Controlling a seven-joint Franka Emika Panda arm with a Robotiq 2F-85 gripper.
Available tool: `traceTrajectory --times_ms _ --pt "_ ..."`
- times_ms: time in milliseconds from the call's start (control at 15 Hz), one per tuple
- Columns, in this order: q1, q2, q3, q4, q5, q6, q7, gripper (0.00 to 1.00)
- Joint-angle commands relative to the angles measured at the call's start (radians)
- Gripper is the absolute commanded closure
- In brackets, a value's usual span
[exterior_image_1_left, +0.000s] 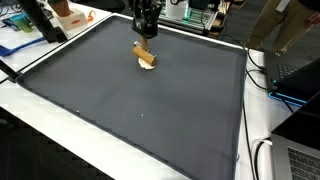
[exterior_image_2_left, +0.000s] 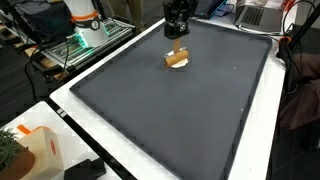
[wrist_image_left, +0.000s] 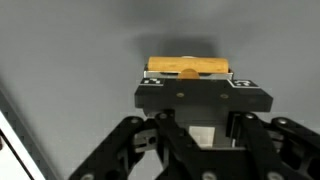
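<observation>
A small tan wooden roller is held in my gripper over the dark grey mat (exterior_image_1_left: 130, 120) near its far edge, and shows in both exterior views (exterior_image_2_left: 177, 59). My gripper (exterior_image_1_left: 147, 36) hangs straight above it, fingers pointing down onto its upper end. In the wrist view the wooden piece (wrist_image_left: 188, 68) shows as a yellow bar just beyond the black gripper (wrist_image_left: 200, 122) body, with a pale part of it between the fingers. The jaws stand closed in on this piece. Its lower end looks close to or resting on the mat; I cannot tell which.
The mat lies on a white table (exterior_image_1_left: 262, 130). An orange and white box (exterior_image_2_left: 40, 150) and a plant stand at one corner. A wire rack with equipment (exterior_image_2_left: 85, 35), a laptop (exterior_image_1_left: 305, 160), cables and a person (exterior_image_1_left: 285, 25) are around the table.
</observation>
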Motion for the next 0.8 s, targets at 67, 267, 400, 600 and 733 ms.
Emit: traceTrajectory --times_ms 67,267,400,600,733 --pt "0.011 0.032 0.002 -0.003 -0.011 -0.092 -0.014 0.77" --pt "0.007 0.018 -0.003 0.001 0.009 -0.109 -0.029 0.77" --pt "0.0 -0.045 -0.008 -0.016 0.023 -0.113 -0.06 0.77" --pt "-0.015 -0.166 -0.011 -0.038 0.067 -0.168 -0.211 0.77" --pt "-0.017 -0.232 -0.014 -0.031 0.126 -0.242 -0.36 0.77"
